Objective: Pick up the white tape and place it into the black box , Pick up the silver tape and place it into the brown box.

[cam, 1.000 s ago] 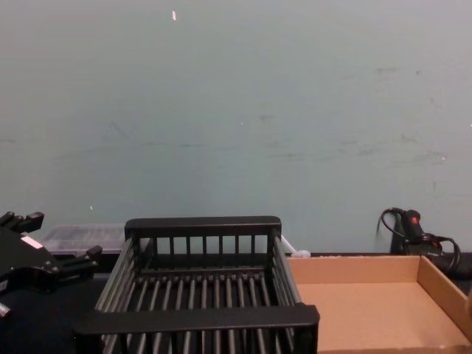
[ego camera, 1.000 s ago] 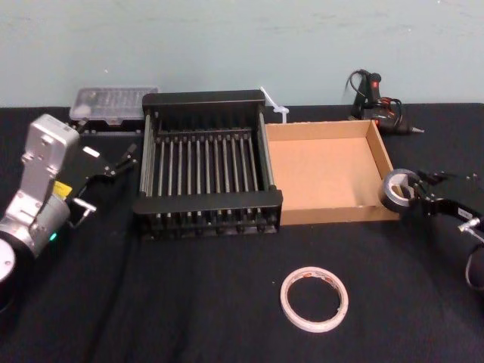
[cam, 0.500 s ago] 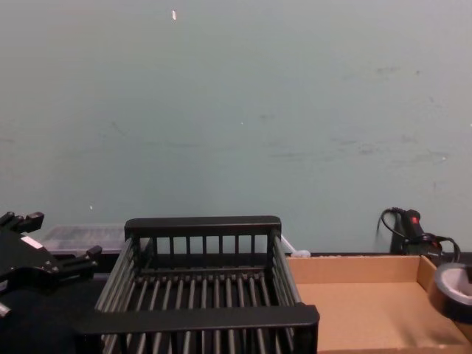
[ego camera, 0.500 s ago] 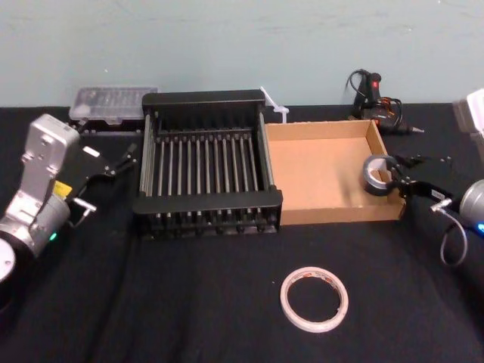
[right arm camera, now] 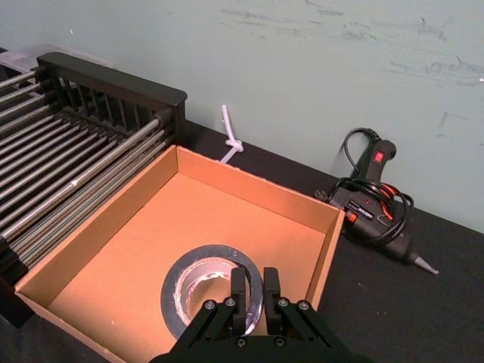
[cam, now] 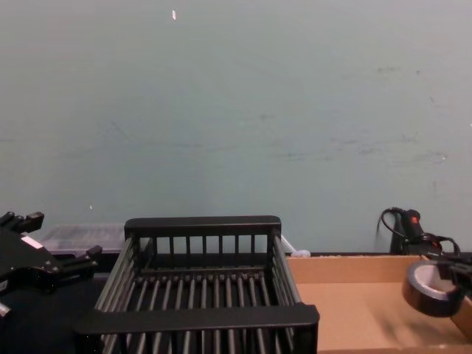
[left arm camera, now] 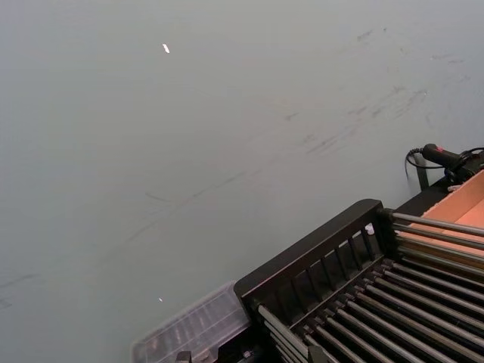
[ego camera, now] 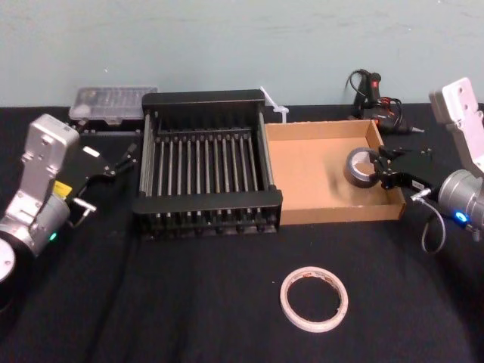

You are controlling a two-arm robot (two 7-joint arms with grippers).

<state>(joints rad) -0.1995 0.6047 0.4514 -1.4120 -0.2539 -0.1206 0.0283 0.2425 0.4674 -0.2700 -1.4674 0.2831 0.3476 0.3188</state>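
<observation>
Black cloth (ego camera: 189,329) covers the table under a pale green wall (ego camera: 227,38). Farthest left in the head view, the left gripper (ego camera: 125,159) hovers beside the black box's left wall, its 2 fingers spread apart and released. The chest view gives us the same spread fingers from the side. Behind it, a clear plastic case (ego camera: 113,102) lies at the table's far edge. Next comes the black box (ego camera: 208,203), with the brown box (ego camera: 302,170) set right against its right side. The head view also takes in the near cloth, where the white tape (ego camera: 314,327) lies flat in front of the 2 boxes, well apart from both grippers. Over the brown box's floor, near its right wall, the silver tape (ego camera: 350,172) is held by the right gripper (ego camera: 376,169), which reaches in across that wall. The right wrist view sharpens what the head view leaves vague: the 2 fingers pinch the roll's wall, 1 inside the core and 1 outside. From the chest view we get the roll tilted, its hole facing forward. Whether it touches the cardboard we cannot tell. Behind the brown box's right corner rests a black glue gun (ego camera: 370,94) with its cord.
</observation>
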